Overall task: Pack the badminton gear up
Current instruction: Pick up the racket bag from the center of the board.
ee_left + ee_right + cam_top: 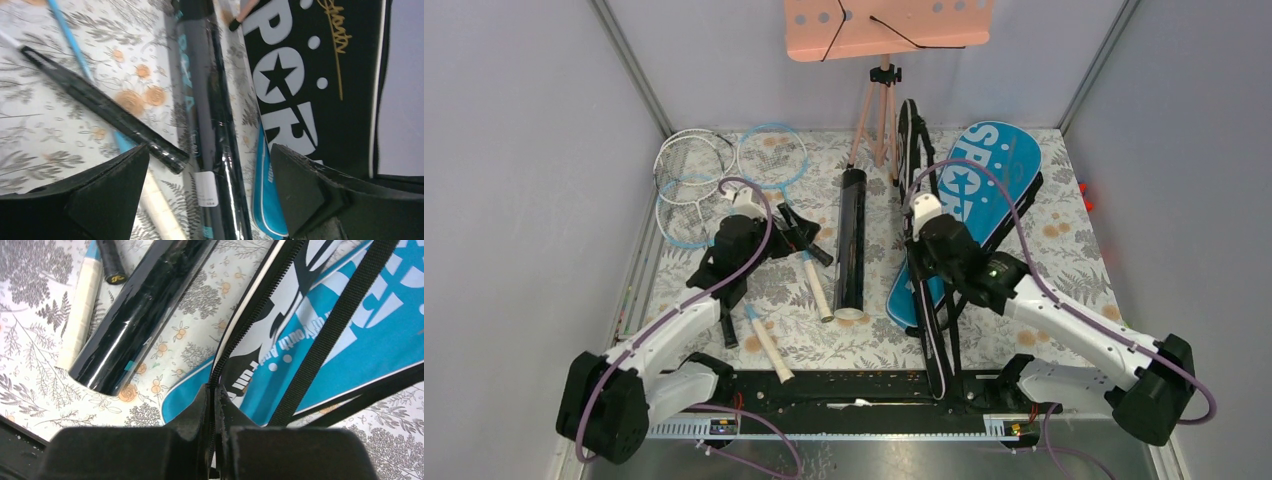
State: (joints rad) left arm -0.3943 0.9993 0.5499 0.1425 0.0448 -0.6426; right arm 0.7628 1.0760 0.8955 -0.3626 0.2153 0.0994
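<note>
Several rackets lie at the back left, their hoops [689, 165] overlapping and their handles [816, 285] fanned toward the middle. A black tube [852, 240] lies lengthwise at the centre. A blue SPORT bag [984, 195] lies flat on the right. A black SPORT bag [916, 150] stands on its edge beside it. My right gripper [924, 245] is shut on the black bag's zipper edge [227, 352]. My left gripper [759, 240] is open and empty above the racket handles, with the tube [207, 100] and a black racket handle [105, 107] in front of it. No shuttlecocks show.
A pink perforated board [889, 25] on tripod legs [879, 110] stands at the back centre. A pale ring [852, 314] lies at the tube's near end. Grey walls close in on both sides. A black rail [854, 385] runs along the near edge.
</note>
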